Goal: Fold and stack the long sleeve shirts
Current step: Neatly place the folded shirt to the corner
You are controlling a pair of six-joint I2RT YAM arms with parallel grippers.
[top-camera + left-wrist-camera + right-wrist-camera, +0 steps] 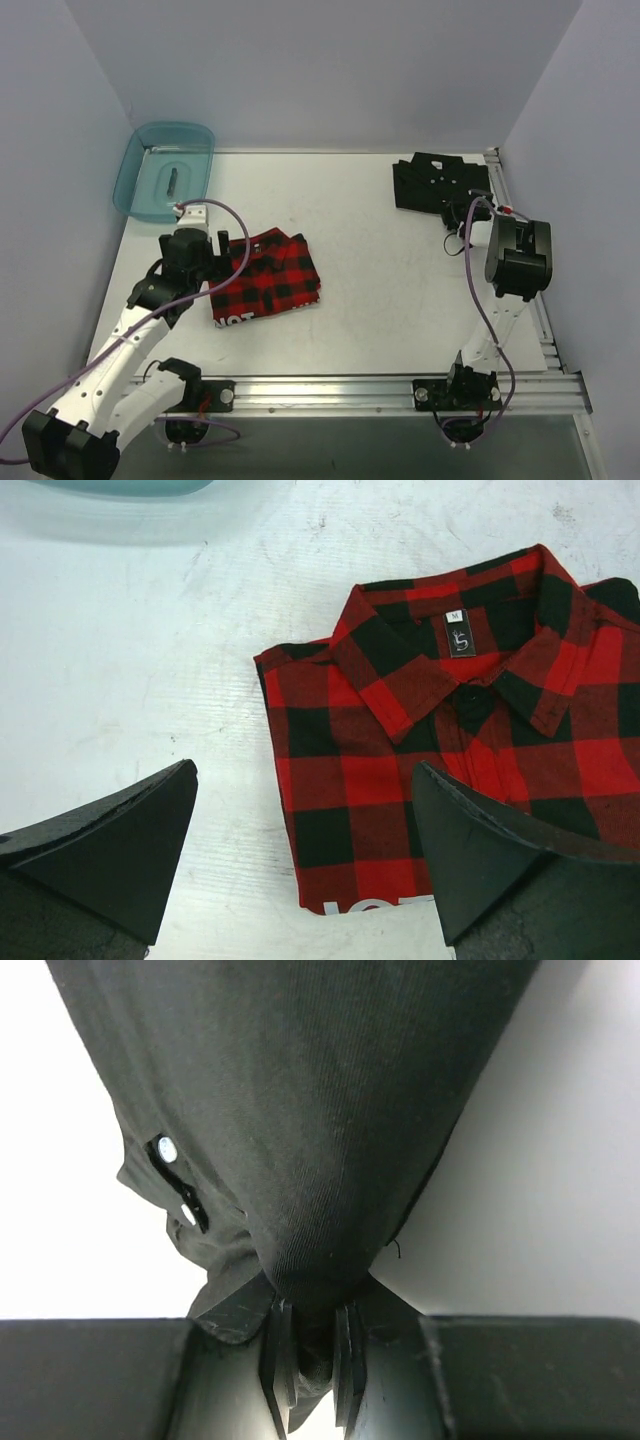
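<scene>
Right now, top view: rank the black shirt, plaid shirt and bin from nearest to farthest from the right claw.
1. Black shirt: back right, its fabric pinched in the right claw.
2. Plaid shirt: left of centre, by the left arm.
3. Bin: back left corner, farthest.

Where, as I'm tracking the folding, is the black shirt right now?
The black shirt lies at the far right corner of the table in the top view, beside the side rail, its near edge pinched in the right tool.
</scene>
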